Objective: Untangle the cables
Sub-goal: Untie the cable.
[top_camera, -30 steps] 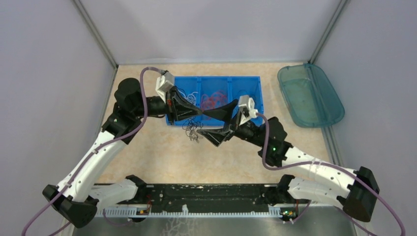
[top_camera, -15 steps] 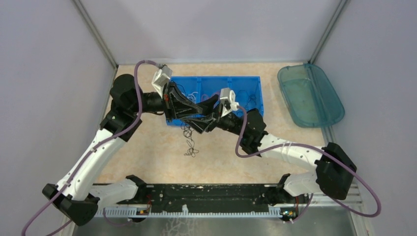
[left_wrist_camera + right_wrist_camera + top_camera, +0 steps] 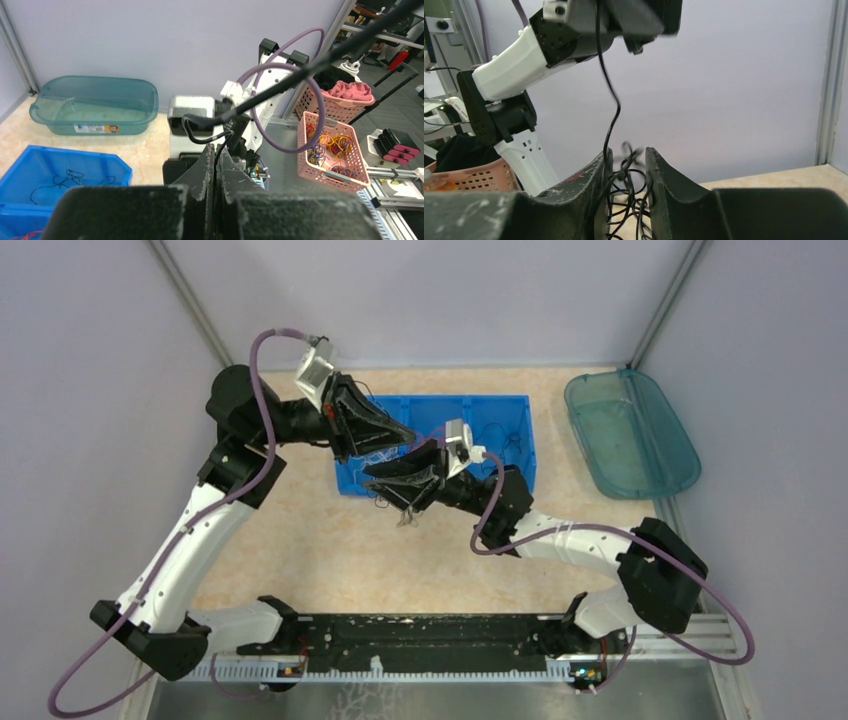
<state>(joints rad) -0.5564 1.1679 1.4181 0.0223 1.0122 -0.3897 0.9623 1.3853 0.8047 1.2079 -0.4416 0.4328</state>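
My left gripper (image 3: 408, 433) is raised over the blue bin (image 3: 523, 455), shut on a single thin black cable (image 3: 218, 150). That strand (image 3: 610, 115) hangs down from it into a tangle of black cables (image 3: 402, 508). My right gripper (image 3: 374, 473) reaches in just beneath the left one. Its jaws (image 3: 626, 156) stand a narrow gap apart with the tangle (image 3: 631, 200) between them, loose loops touching both inner faces. More black cables (image 3: 65, 177) lie in the bin's right compartment; the arms hide most of the other compartments.
A teal tray (image 3: 630, 435) sits at the back right of the table. The enclosure's walls close in on the left, back and right. A pink basket (image 3: 330, 150) of coloured bands stands outside, beyond the right arm's base.
The left gripper rose with its strand. The right arm swung left under it and its jaws narrowed round the tangle, which was already hanging in the air.
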